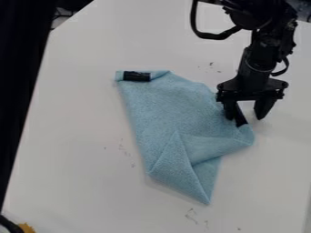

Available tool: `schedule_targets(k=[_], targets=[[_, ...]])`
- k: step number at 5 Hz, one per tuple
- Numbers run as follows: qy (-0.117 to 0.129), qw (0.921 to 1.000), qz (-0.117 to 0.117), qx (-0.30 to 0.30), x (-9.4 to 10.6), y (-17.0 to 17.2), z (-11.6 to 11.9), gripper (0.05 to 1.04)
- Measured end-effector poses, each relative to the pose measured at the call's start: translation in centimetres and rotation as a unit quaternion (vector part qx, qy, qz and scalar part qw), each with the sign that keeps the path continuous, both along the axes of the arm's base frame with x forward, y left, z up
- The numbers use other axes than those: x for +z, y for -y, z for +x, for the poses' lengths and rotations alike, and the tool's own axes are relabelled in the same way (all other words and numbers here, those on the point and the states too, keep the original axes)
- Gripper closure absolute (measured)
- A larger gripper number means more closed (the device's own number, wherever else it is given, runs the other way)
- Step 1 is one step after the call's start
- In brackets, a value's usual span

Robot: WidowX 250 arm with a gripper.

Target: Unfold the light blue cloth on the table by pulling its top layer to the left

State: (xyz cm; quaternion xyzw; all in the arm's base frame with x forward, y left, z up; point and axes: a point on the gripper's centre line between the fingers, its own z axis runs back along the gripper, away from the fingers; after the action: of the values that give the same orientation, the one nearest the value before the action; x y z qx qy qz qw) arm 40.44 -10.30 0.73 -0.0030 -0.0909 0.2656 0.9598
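Blue cloth (164, 104), lying slantwise at the middle of the pale work surface (72, 136); spreading fairly flat on its far side, overlapping itself in angular folds on its near side, and tapering there to a point. At its far-left corner, a black strip (137, 76), running along the edge; at its right corner, a second dark strip (242, 120), slanting between the fingertips. Black gripper (246, 115), hanging over the right edge of the cloth; standing wide, with the fingers parted, the left one overlapping the cloth and hiding a little of its edge, the right one pointing down just beside it. Robot arm (261, 54), descending from the far right and blocking part of the surface behind; black cable (209, 35), looping out to its left. Along the left, a dark area (18, 68), bordering the surface; at the near-left corner, a yellow-orange object (26, 227), partly showing beside a black item (9, 224). Small dark marks, dotting the surface around the cloth.
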Motion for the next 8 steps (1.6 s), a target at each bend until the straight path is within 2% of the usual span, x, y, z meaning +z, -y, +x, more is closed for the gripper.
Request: schedule_targets(k=[1, 2, 3, 4, 5, 6, 7, 8], targets=[[0.008, 0.9999, -0.014, 0.005, 0.0, -0.5, 0.2, 0.518], [0.010, 0.9998, -0.018, 0.001, 0.1, -0.6, 0.7, 0.768], [0.012, 0.9997, -0.020, 0.000, 0.1, -0.6, 1.1, 0.933], [0.005, 0.9999, -0.011, -0.001, 0.4, -0.5, 1.1, 0.999], [-0.019, 0.9997, 0.008, 0.016, 1.0, -0.3, 0.3, 1.017], [0.010, 0.9988, 0.011, 0.047, 5.2, -1.0, -1.1, 1.020], [0.034, 0.9962, 0.007, 0.080, 8.2, -4.4, -3.8, 1.020], [0.055, 0.9926, 0.002, 0.108, 9.3, -8.4, -6.7, 1.020]])
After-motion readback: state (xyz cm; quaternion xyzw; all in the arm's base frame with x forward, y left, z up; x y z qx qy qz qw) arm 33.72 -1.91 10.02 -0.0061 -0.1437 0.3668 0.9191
